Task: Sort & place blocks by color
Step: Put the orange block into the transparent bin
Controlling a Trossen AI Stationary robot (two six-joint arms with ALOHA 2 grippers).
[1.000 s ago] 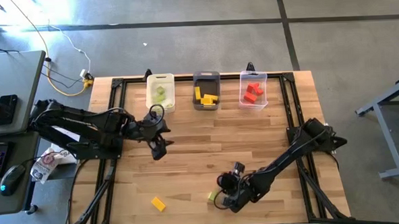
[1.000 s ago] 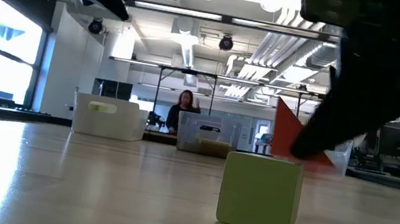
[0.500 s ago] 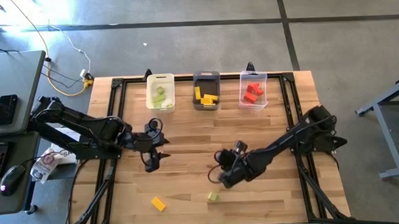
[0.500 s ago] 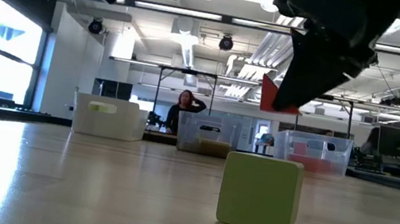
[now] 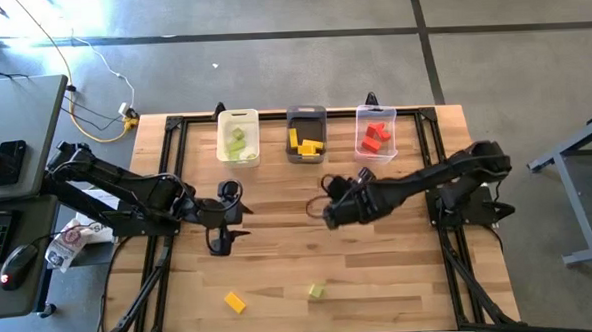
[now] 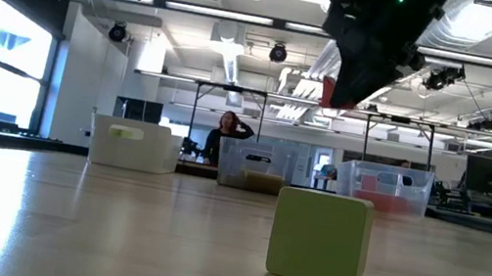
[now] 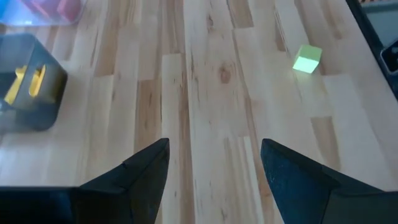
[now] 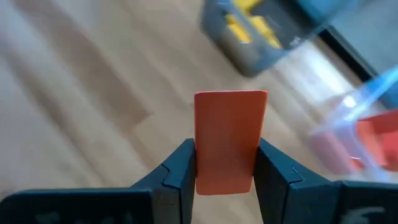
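Red bar [image 8: 230,142] clamped in the right gripper [image 5: 331,212], above mid-table, long axis running out along the fingers.
Two blocks lie loose: one yellow [image 5: 235,303] at 7 o'clock, one green cube [image 5: 317,291] at 6. Three bins sit at 12: white [image 5: 238,136], grey [image 5: 306,135], clear [image 5: 377,133]. Left gripper [image 5: 219,241] hangs spread, empty.

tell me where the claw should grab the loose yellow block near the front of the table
The yellow block is a short bar lying flat and skewed to the table edges, with bare wood all round. Probably best to come straight down and close on its two long sides across the narrow width, turning the left claw, which is open and closest, to match the skew.
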